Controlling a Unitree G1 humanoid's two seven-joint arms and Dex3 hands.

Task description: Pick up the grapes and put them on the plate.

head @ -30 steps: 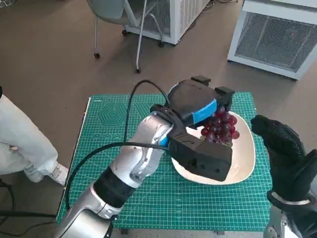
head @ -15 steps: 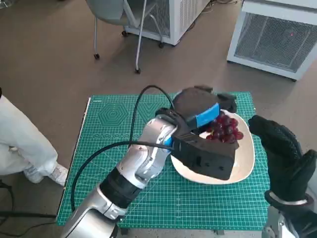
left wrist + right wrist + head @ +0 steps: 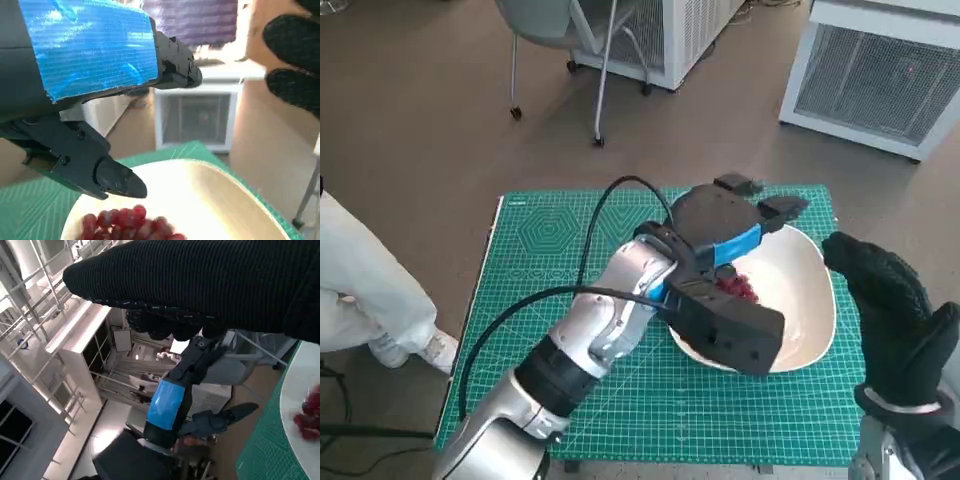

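The grapes [image 3: 735, 287] lie on the plate [image 3: 807, 300], a red bunch near its middle, half hidden under the left hand [image 3: 725, 228]. That hand hovers just above them with its fingers [image 3: 112, 177] spread wide and holding nothing. The right hand [image 3: 885, 305] hangs beside the plate's edge over the green mat [image 3: 560, 240], fingers loosely apart, empty

Brown floor [image 3: 430, 110], grey chair [image 3: 555, 30], white cabinets [image 3: 880, 80].
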